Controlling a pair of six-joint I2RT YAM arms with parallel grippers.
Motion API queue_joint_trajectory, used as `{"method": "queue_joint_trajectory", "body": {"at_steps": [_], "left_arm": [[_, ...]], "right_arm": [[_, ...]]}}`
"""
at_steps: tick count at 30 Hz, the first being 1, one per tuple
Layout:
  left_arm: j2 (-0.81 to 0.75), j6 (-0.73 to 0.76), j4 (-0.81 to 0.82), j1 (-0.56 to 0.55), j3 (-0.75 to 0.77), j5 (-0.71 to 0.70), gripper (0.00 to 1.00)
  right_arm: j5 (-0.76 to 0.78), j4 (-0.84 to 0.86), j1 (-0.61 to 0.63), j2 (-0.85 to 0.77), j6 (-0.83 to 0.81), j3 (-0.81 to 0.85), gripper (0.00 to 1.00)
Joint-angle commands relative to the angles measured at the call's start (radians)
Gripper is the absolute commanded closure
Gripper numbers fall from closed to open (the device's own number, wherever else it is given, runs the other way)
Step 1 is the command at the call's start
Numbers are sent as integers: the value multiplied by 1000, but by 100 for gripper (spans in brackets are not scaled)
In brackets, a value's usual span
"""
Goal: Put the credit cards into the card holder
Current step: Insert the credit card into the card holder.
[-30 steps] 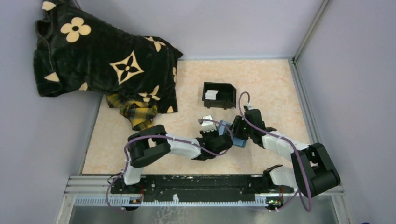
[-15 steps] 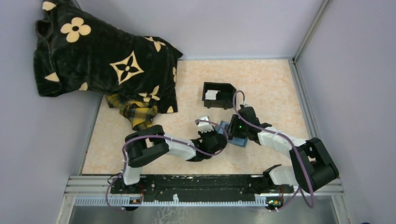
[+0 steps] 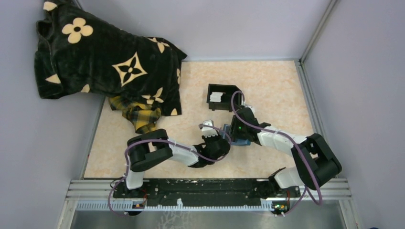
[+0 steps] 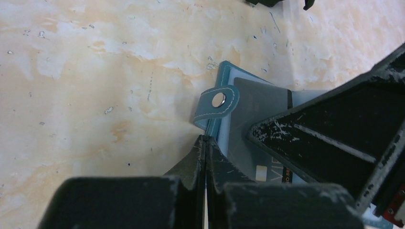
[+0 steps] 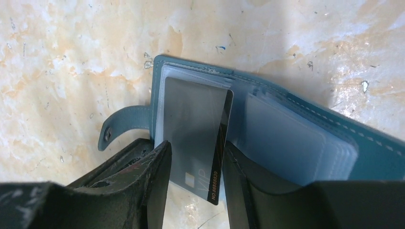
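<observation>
Grey credit card (image 5: 191,119) lay between right gripper's part-open fingers, on card holder (image 5: 286,93); left gripper (image 4: 205,145) was closed at its edge.

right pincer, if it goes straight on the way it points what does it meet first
Probably the card holder: the credit card lies on it, between the right pincer's open fingers; depth unclear.

The teal stitched leatherette card holder (image 5: 377,152) carries glossy clear plastic sleeves (image 5: 291,138). The grey plastic card (image 5: 191,124) looks smooth. The mottled beige counter (image 5: 71,47) is matt.
</observation>
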Motion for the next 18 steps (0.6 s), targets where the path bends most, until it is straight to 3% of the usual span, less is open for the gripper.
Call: {"method": "queue_joint_trajectory", "body": {"at_steps": [1, 18], "left_arm": [[114, 18, -254, -69, -67, 345, 100], [104, -38, -362, -86, -34, 305, 100]], "right_arm": [[-3, -54, 35, 52, 22, -12, 57], [95, -244, 40, -55, -60, 40, 54]]}}
